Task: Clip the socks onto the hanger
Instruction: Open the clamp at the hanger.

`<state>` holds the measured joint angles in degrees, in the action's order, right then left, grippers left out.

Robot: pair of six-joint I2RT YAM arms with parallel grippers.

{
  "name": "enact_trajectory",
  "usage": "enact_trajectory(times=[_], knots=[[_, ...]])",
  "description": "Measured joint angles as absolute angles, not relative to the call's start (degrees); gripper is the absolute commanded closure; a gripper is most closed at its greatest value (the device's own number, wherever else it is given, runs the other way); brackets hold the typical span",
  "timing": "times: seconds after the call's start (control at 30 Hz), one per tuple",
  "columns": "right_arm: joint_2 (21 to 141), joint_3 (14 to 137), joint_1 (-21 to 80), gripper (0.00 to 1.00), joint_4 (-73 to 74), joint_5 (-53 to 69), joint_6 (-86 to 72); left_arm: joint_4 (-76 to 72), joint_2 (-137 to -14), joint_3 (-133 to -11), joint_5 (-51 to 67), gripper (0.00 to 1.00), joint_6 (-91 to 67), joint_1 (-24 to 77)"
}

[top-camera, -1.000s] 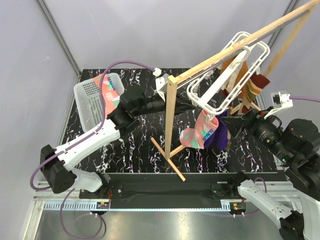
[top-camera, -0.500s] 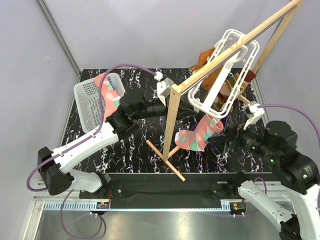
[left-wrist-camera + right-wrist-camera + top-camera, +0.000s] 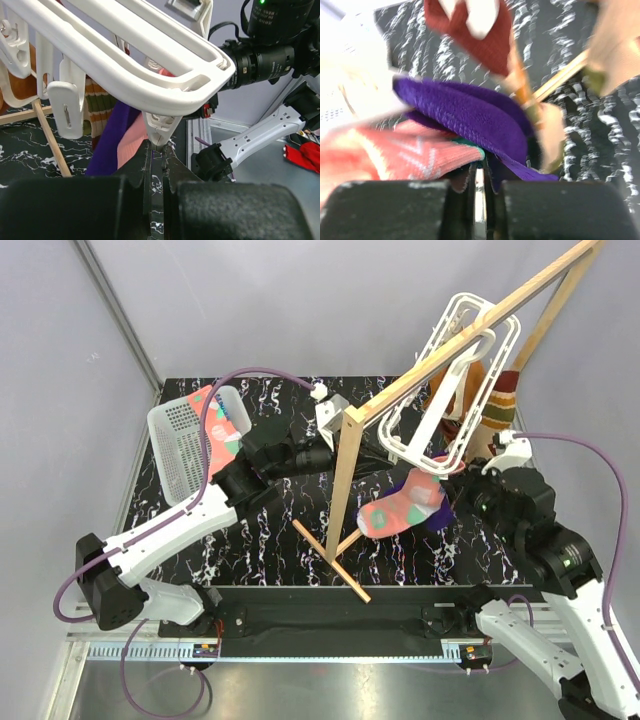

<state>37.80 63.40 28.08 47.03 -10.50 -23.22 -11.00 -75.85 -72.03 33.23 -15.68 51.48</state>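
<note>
Black marbled table point(image 3: 270, 550) below; hanger point(image 3: 410, 452) hangs far right w/ pink sock point(image 3: 400, 508) under it. L gripper point(image 3: 159, 150) pinches a clip point(image 3: 161, 127); R gripper point(image 3: 480, 185) closed at sock's cuff. Feed cuff fully into clip, excl. purple cloth point(image 3: 470, 115).

Left wrist view: hanger point(image 3: 150, 85) cut off by top and left edges. Lower tip of clip point(image 3: 159, 127) hidden between pressed-together fingers of left gripper point(image 3: 158, 160).

Right wrist view: frame partly motion-blurred. Pink sock point(image 3: 405, 150) and purple cloth point(image 3: 470, 112) reach right gripper point(image 3: 479, 175), fingers nearly touching; whether fabric caught between them unclear.

Top view: wooden rail point(image 3: 470, 335) cut off at top right corner. Striped sock point(image 3: 505, 405) half hidden behind hanger. Right arm point(image 3: 560, 550) cropped by right edge.
</note>
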Motion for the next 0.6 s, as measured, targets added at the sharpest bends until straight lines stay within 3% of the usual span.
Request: enact_trajectory(times=[0.2, 0.33, 0.43, 0.6], knots=[[44.3, 71.2, 28.1, 0.89, 48.7, -20.5, -20.0, -9.4, -76.6, -73.2, 32.4, 1.00, -15.7, 51.5], [45.3, 74.1, 28.1, 0.72, 50.2, -24.7, -17.3, -8.7, -77.3, -73.9, 32.5, 1.00, -16.3, 51.8], [44.5, 74.8, 28.1, 0.65, 52.4, -25.9, -16.1, -8.5, -77.3, -74.0, 32.7, 1.00, -16.4, 51.9], [42.4, 75.7, 28.1, 0.38, 57.5, -21.5, -16.4, -6.3, -77.3, -74.7, 33.3, 1.00, -16.4, 51.9]])
